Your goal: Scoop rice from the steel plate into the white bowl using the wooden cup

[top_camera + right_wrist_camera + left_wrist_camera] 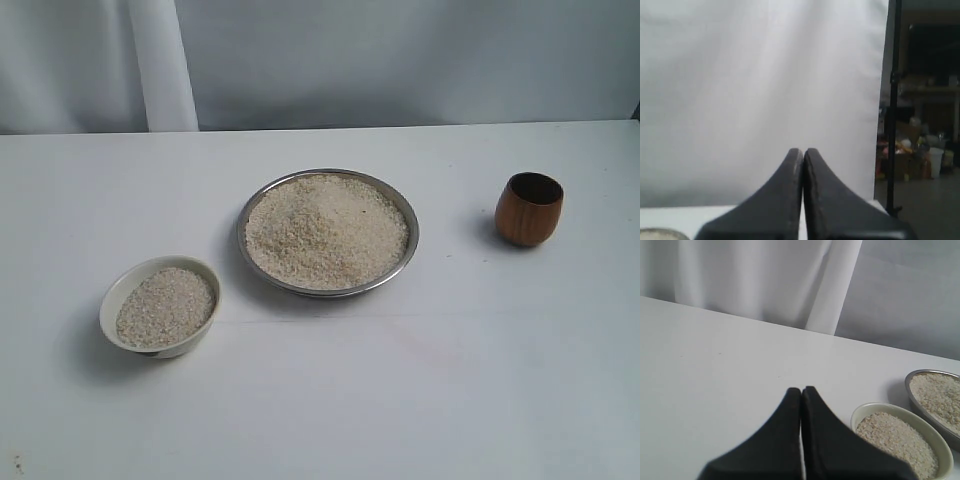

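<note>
A white bench [420, 400] holds three vessels in a loose row, seen from the exterior camera. In the middle, a wide steel plate [243, 228] is heaped with rice [327, 232], piled almost to its rim. To the left, nearer the camera, sits the white bowl [107, 303], also holding rice to just under its rim. To the right of the plate, well apart from it, the wooden cup [529, 212] stands upright with its dark mouth facing up, touching no other vessel. A pale curtain [400, 60] hangs behind the far edge of the bench.

The left wrist camera shows the left hand [801, 390] with its two black fingers pressed together, holding nothing, over bare bench, with the bowl and the plate's edge nearby. The right wrist camera shows the right hand [803, 150] with its fingers likewise pressed together and empty, facing the curtain, with a dim cluttered room past the curtain's edge.
</note>
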`<state>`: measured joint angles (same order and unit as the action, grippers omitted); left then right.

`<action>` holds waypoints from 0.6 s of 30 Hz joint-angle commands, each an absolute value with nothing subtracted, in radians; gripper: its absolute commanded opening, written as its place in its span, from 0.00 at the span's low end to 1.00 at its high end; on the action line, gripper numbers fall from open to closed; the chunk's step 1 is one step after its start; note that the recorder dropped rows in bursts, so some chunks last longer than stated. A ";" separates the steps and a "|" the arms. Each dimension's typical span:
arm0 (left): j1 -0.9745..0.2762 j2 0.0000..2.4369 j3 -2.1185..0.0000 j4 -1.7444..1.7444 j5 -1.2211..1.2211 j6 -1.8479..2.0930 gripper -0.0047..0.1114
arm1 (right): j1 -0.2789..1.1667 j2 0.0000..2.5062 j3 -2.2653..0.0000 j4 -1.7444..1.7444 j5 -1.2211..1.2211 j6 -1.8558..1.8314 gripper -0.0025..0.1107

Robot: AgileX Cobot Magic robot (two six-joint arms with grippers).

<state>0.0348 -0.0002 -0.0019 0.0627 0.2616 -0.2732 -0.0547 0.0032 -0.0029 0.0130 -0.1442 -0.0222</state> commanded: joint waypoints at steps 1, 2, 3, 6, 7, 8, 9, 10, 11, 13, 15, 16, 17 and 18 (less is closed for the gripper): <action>0.030 0.000 0.000 0.061 0.258 -0.276 0.04 | -0.059 0.000 0.000 0.010 -0.318 -0.017 0.02; 0.030 0.000 0.000 0.061 0.258 -0.276 0.04 | -0.059 0.000 0.000 0.010 -0.346 -0.017 0.02; 0.030 0.000 0.000 0.061 0.258 -0.276 0.04 | -0.059 0.000 0.000 0.010 -0.368 -0.017 0.02; 0.030 0.000 0.000 0.061 0.258 -0.276 0.04 | -0.059 0.000 0.000 0.010 -0.380 -0.017 0.02; 0.030 0.000 0.000 0.061 0.258 -0.276 0.04 | -0.059 0.000 0.000 0.010 -0.380 -0.017 0.02; 0.030 0.000 0.000 0.061 0.258 -0.276 0.04 | -0.059 0.000 0.000 0.010 -0.380 -0.017 0.02; 0.030 0.000 0.000 0.061 0.258 -0.276 0.04 | -0.059 0.000 0.000 0.010 -0.380 -0.017 0.02; 0.030 0.000 0.000 0.061 0.258 -0.276 0.04 | -0.059 0.000 0.000 0.010 -0.380 -0.017 0.02; 0.030 0.000 0.000 0.061 0.258 -0.276 0.04 | -0.059 0.000 0.000 0.010 -0.380 -0.017 0.02; 0.030 0.000 0.000 0.061 0.258 -0.276 0.04 | -0.059 0.000 0.000 0.010 -0.380 -0.017 0.02; 0.030 0.000 0.000 0.061 0.258 -0.276 0.04 | -0.059 0.000 0.000 0.010 -0.380 -0.017 0.02; 0.030 0.000 0.000 0.061 0.258 -0.276 0.04 | -0.059 0.000 0.000 0.010 -0.380 -0.017 0.02; 0.030 0.000 0.000 0.061 0.258 -0.276 0.04 | -0.059 0.000 0.000 0.010 -0.380 -0.017 0.02; 0.030 0.000 0.000 0.061 0.258 -0.276 0.04 | -0.059 0.000 0.000 0.010 -0.380 -0.017 0.02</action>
<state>0.0348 -0.0002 -0.0019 0.0627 0.2616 -0.2732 -0.0547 0.0032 -0.0029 0.0130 -0.3704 -0.0186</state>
